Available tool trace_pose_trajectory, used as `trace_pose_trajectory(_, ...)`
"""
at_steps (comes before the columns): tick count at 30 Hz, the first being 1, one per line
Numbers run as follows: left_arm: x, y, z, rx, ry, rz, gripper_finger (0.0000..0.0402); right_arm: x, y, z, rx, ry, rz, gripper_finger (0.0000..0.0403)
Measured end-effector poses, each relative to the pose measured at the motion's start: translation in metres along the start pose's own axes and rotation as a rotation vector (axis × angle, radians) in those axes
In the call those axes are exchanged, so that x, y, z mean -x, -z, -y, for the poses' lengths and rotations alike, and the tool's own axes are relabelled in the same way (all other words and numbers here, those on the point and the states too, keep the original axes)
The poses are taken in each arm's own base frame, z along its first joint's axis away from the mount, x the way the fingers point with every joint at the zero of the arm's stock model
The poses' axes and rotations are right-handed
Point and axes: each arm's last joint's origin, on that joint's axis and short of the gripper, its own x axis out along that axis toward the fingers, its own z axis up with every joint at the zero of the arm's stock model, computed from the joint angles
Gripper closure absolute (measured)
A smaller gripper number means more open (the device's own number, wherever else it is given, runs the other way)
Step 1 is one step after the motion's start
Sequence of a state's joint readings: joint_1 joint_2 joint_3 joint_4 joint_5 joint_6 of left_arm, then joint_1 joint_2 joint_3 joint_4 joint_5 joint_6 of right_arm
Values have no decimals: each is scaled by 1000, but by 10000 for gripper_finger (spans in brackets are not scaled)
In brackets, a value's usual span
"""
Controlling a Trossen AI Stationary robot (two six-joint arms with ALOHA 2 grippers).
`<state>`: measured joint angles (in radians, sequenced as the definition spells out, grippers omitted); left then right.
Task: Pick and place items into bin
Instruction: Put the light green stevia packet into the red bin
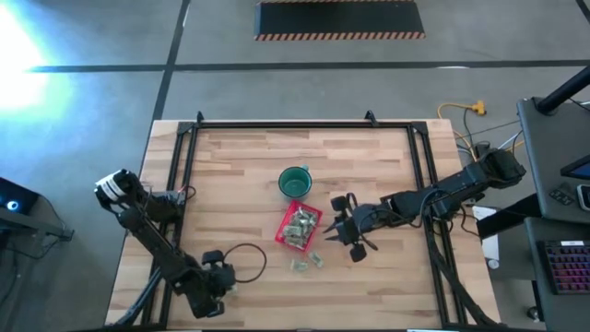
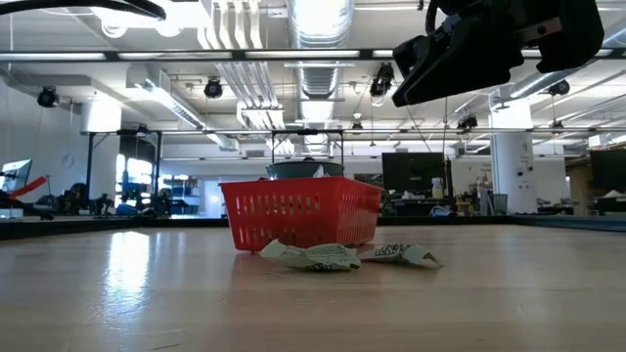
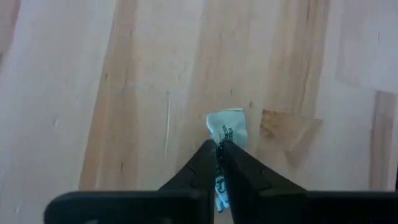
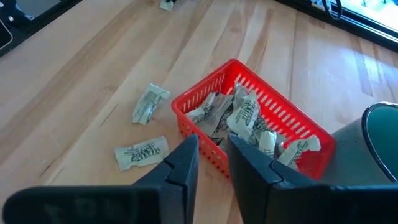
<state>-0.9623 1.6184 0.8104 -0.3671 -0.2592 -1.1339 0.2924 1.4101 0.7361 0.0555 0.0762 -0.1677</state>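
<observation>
The red bin (image 1: 298, 226) stands mid-table and holds several pale green-and-white wrapped items (image 4: 249, 118). Two loose items (image 4: 149, 102) (image 4: 142, 152) lie on the wood beside the bin's near side. They also show in the low view, in front of the bin (image 2: 301, 210). My left gripper (image 1: 224, 281) is at the near left of the table, tipped steeply down and shut on one wrapped item (image 3: 225, 130). My right gripper (image 4: 213, 144) hovers just right of the bin, slanting down toward it. Its fingers stand a little apart with nothing between them. My left gripper pinches the wrapped item between its two fingertips (image 3: 205, 155), coming steeply from above. The item's crumpled end (image 3: 227, 124) sticks out past the tips, over the wood. Another bit of wrapper (image 3: 219, 190) shows farther back between the fingers. I cannot tell whether the item is lifted clear.
A round dark-green cup (image 1: 295, 182) stands just beyond the bin's far side. A black frame rail (image 1: 304, 124) runs around the table's far and side edges. Bare wood lies between the left gripper and the bin.
</observation>
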Motion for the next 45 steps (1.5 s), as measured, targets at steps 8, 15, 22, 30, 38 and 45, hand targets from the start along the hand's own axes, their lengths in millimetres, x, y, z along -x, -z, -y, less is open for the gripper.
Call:
trace_pose_trajectory(8,1,-3,-1,-149,-51,79,400,0,0,0,0,1,-1,334)
trace_pose_trajectory(15,11,-21,11,-408,-126,250,401,0,0,0,0,1,-1,327)
trace_pose_trajectory(22,18,-53,11,-640,-393,473,401,0,0,0,13,2,-1,335)
trace_pose_trajectory(30,13,-111,-10,-782,-531,538,401,0,0,0,15,2,-1,328)
trace_pose_trajectory(38,8,-166,-61,-754,-569,494,402,0,2,0,16,1,-7,336)
trace_pose_trajectory(45,6,-186,-91,-667,-441,458,402,-1,6,-1,17,0,-17,335)
